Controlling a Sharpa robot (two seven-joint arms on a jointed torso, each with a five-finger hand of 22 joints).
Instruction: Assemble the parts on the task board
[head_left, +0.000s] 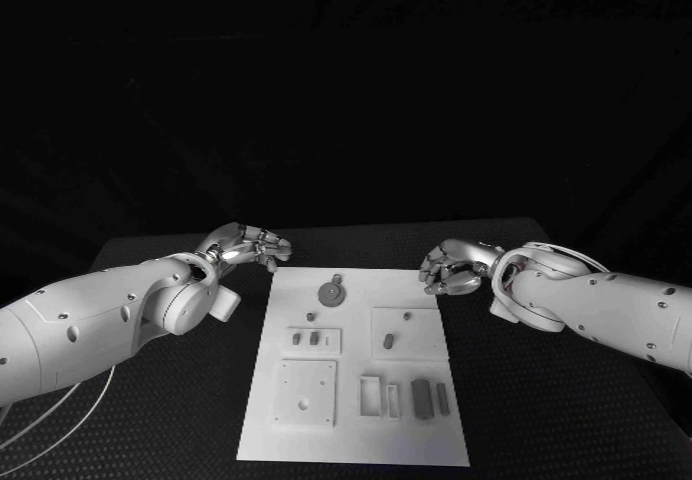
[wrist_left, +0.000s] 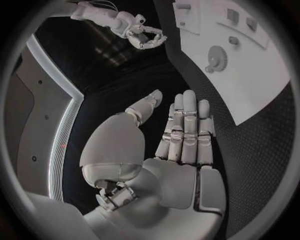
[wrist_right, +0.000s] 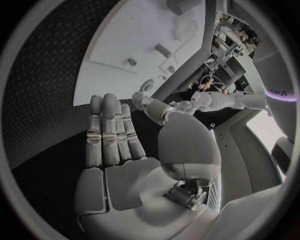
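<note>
The white task board (head_left: 358, 442) lies in the middle of the black table. A grey round geared part (head_left: 332, 293) sits near its far edge, and it appears again in the left wrist view (wrist_left: 217, 54). Small grey parts (head_left: 306, 338) stand in a square block, and another (head_left: 388, 341) lies to their right. Two dark bars (head_left: 421, 397) lie near the front right. My left hand (head_left: 245, 246) hovers off the board's far left corner, fingers partly curled and holding nothing. My right hand (head_left: 453, 270) hangs at the far right edge, also holding nothing (wrist_right: 112, 135).
A raised square plate (head_left: 306, 392) with holes takes the board's front left, with slotted frames (head_left: 381, 396) beside it. Black table (head_left: 548, 400) stretches on both sides of the board. My two arms flank the board's far half.
</note>
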